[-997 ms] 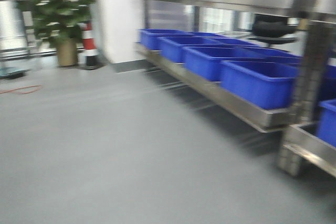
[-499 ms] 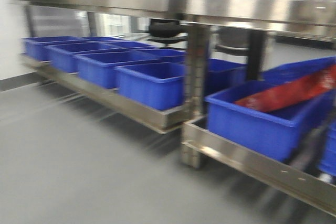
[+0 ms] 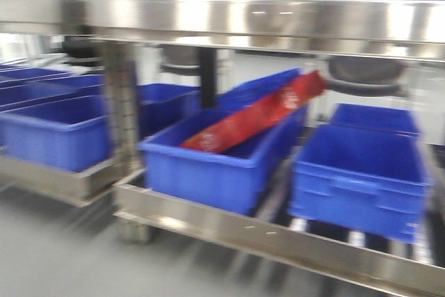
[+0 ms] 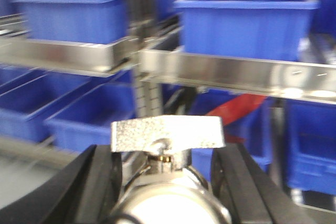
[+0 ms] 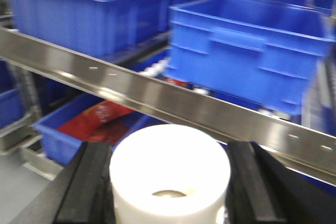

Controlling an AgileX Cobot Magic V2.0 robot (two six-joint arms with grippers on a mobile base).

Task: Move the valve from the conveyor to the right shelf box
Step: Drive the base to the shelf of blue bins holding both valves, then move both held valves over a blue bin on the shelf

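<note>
right gripper [image 5: 169, 150]: clamped on valve [image 5: 170, 174], white cap end-on, long axis judged along fingers | left gripper [image 4: 167, 153]: clamped on handled valve [image 4: 168, 203] | target: blue box [image 5: 247, 45] on right shelf [image 5: 173, 103], ahead of and above right gripper, behind front rail

Bright, even indoor light. All three views motion-blurred; front view smeared sideways. White glare streaks on the brushed stainless steel shelf rail [image 3: 264, 22]. Edges of the blue plastic boxes [image 3: 208, 165] soft. Near-lens white plastic cap [image 5: 169, 169] and silvery metal fitting [image 4: 168, 203] out of focus, nearly blown out.
</note>
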